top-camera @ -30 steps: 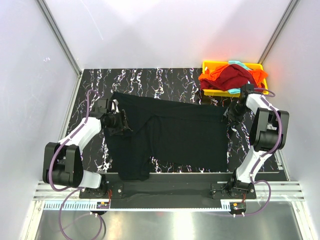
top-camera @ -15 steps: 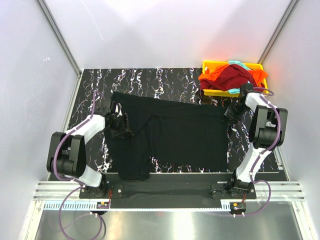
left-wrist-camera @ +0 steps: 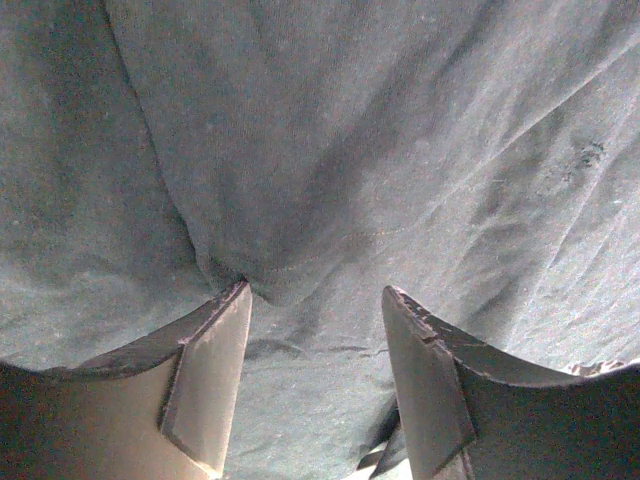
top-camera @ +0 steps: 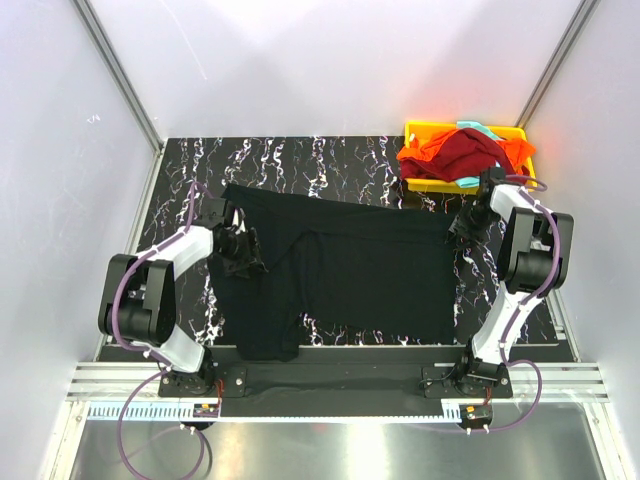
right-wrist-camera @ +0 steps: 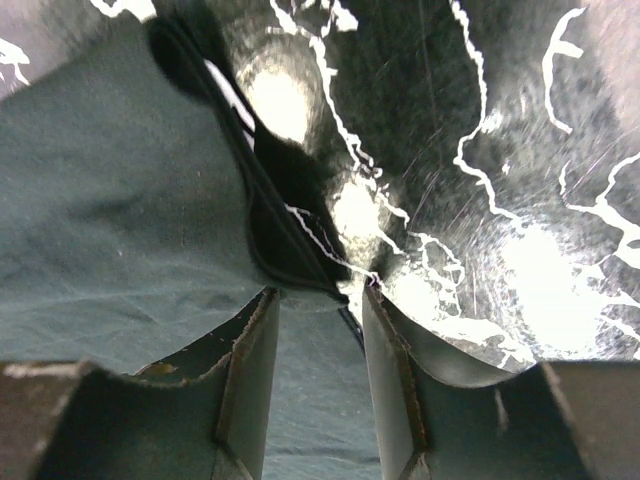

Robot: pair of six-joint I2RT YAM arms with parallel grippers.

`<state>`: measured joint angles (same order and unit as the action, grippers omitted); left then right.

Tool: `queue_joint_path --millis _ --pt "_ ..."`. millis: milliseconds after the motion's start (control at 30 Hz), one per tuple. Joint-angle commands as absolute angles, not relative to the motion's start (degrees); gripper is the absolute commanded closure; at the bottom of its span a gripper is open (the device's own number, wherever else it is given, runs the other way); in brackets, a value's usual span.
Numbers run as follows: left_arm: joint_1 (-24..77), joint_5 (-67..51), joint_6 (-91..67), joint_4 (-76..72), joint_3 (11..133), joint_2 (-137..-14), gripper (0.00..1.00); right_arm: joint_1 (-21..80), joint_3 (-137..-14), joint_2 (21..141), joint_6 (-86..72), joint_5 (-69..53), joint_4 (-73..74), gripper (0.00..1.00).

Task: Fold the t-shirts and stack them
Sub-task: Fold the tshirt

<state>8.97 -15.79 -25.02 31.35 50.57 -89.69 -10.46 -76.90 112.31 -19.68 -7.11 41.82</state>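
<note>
The black t-shirt (top-camera: 370, 280) lies spread on the marbled table, its left part bunched and folded over. My left gripper (top-camera: 243, 255) is open and pressed low over that bunched left part; in the left wrist view the gripper (left-wrist-camera: 315, 292) has black fabric (left-wrist-camera: 350, 150) between its spread fingers. My right gripper (top-camera: 456, 226) is at the shirt's far right corner, open, and in the right wrist view the gripper (right-wrist-camera: 318, 292) straddles the shirt's hem (right-wrist-camera: 100, 200). The dark red t-shirt (top-camera: 468, 150), the orange t-shirt (top-camera: 425, 155) and the teal t-shirt (top-camera: 478, 127) lie heaped in the tray.
The yellow tray (top-camera: 412, 128) stands at the back right corner, just behind my right gripper. The black marbled table (top-camera: 300, 160) shows bare behind the shirt and under the right fingers (right-wrist-camera: 500, 150). White walls close in the left, right and back.
My left arm's elbow has swung in toward the shirt, and its gripper has edged slightly right and nearer. The right gripper and the shirt have barely moved.
</note>
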Motion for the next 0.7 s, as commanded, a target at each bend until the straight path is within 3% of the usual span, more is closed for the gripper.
queue_joint_path --millis 0,333,467,500,533,667 --pt "9.14 -15.03 -24.08 30.15 53.44 -90.26 0.42 -11.07 -79.72 112.94 -18.98 -6.68 41.22 0.54" --pt "9.23 -13.10 -23.64 30.15 56.95 -92.90 0.65 -11.07 -80.07 113.38 -18.90 -7.38 41.13 0.57" --pt "9.23 -12.83 -23.47 30.23 58.09 -93.60 0.85 -11.07 -80.24 113.55 -18.72 -7.12 41.13 0.63" --pt "9.14 -12.83 -23.21 30.15 58.18 -93.69 0.96 -11.07 -80.33 113.55 -18.72 -7.21 41.22 0.65" --pt "9.14 -12.75 -23.20 30.23 58.36 -93.52 1.00 -11.07 -80.33 113.55 -18.81 -7.21 41.31 0.69" --pt "9.23 -12.04 -22.68 31.11 59.41 -92.46 1.00 -11.07 -80.33 113.03 -18.72 -6.86 41.48 0.76"
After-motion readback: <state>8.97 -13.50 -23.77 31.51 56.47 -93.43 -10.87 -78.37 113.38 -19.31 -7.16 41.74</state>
